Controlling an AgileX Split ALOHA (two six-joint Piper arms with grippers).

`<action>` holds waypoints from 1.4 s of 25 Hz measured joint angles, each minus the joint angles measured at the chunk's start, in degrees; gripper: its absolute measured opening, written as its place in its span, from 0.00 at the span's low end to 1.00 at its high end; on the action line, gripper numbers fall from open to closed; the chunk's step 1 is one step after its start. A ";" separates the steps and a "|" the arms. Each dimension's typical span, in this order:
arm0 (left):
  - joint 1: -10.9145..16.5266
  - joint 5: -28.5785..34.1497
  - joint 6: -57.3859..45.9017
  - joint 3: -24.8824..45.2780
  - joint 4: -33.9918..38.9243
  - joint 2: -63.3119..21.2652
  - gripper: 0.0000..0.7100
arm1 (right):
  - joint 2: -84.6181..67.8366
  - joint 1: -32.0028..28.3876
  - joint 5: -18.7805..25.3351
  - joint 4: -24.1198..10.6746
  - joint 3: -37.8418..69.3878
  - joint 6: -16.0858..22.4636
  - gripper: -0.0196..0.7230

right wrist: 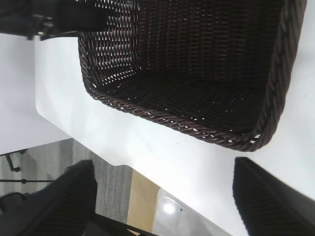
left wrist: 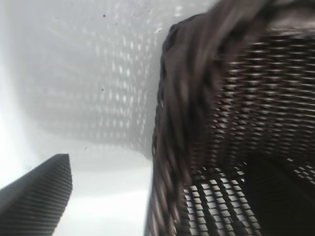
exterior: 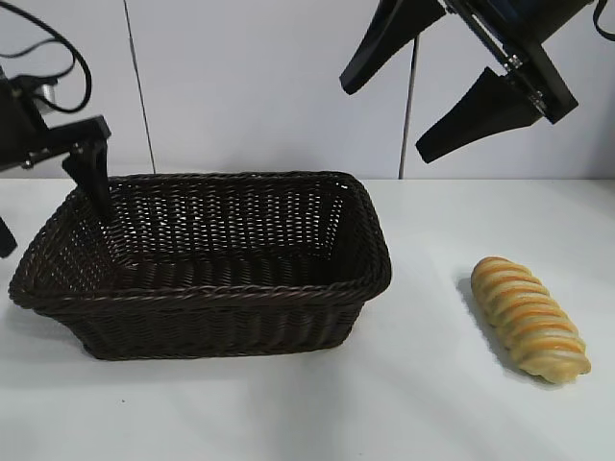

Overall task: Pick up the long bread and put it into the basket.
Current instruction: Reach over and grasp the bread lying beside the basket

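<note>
Two arms work over a white table (exterior: 452, 403), the biggest thing in sight, and on it sits the basket (exterior: 207, 264), a wide dark wicker one with flared sides and a braided rim. Nothing lies inside the basket; its woven floor shows bare in the exterior and right wrist views.

Next in size is the right gripper (exterior: 428, 82), high up above the table and past the basket's right end, tilted downward. Its two black fingers stand well apart with nothing between them. In its own wrist view the same fingers (right wrist: 59, 196) frame the basket from above, with the table's edge and the floor beyond.

At the basket's left end is the left gripper (exterior: 91, 173). One dark finger hangs just at the rim, inside the left wall; whether it touches the wicker cannot be told. The left wrist view shows one finger (left wrist: 37, 196) outside the wall and the braided rim running between the two, so the jaws are spread and grip nothing.

Smallest is the long bread (exterior: 529, 319), a golden twisted loaf with orange-brown stripes. It lies flat on the table, well apart from the basket's right side, below the right gripper and clear of it, and far from the left gripper.
</note>
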 joint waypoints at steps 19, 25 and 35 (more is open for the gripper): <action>20.44 3.10 1.65 -0.67 5.16 -29.64 0.97 | 0.00 0.00 0.00 -1.08 0.00 0.00 0.75; 20.44 3.58 4.31 0.31 2.18 -55.62 0.97 | 0.00 0.00 0.00 -2.76 0.00 0.00 0.75; 18.51 5.41 6.84 29.17 7.07 -98.14 0.97 | 0.00 0.00 0.04 -2.86 0.00 -0.04 0.75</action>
